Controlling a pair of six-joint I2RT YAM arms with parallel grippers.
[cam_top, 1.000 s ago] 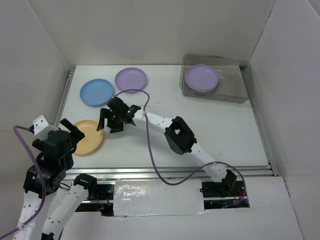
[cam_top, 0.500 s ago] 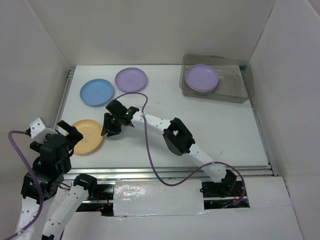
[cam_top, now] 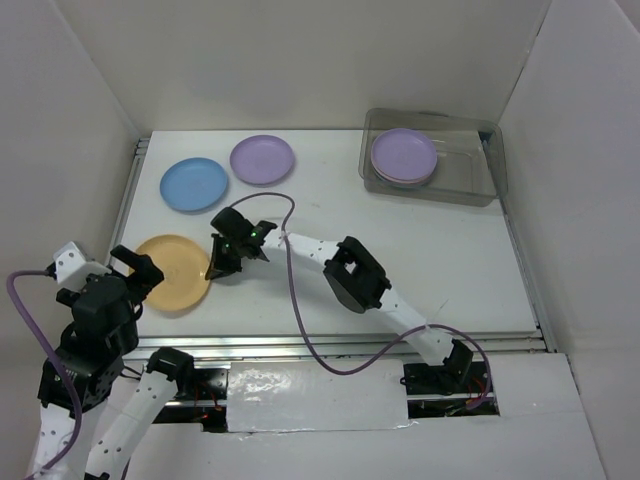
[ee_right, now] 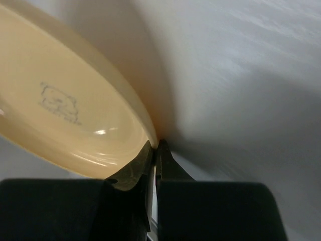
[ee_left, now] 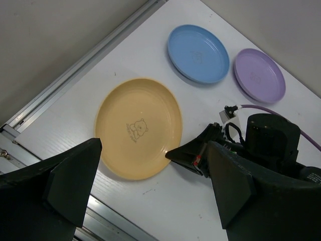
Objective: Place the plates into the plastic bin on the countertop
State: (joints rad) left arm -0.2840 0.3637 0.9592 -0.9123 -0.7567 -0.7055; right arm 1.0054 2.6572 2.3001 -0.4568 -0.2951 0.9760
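An orange-tan plate [cam_top: 172, 272] [ee_left: 138, 128] [ee_right: 65, 110] lies at the near left of the white countertop [cam_top: 420, 260]. My right gripper [cam_top: 215, 268] [ee_left: 173, 153] [ee_right: 155, 145] is shut on its right rim, which sits pinched between the jaw tips. A blue plate [cam_top: 194, 184] [ee_left: 198, 52] and a lavender plate [cam_top: 262, 159] [ee_left: 259, 74] lie behind it. The plastic bin [cam_top: 468, 172] stands at the far right with a stack of plates in it, a lavender one [cam_top: 404, 154] on top. My left gripper [cam_top: 108, 268] [ee_left: 150, 196] hangs open above the near left edge, holding nothing.
White walls close in the countertop on three sides. A metal rail [cam_top: 340, 342] [ee_left: 60, 75] runs along the front and left edges. The right arm's purple cable [cam_top: 300, 300] loops over the middle of the surface.
My right gripper has shut on the orange-tan plate's rim and nudged the plate slightly left. The left arm has barely moved.
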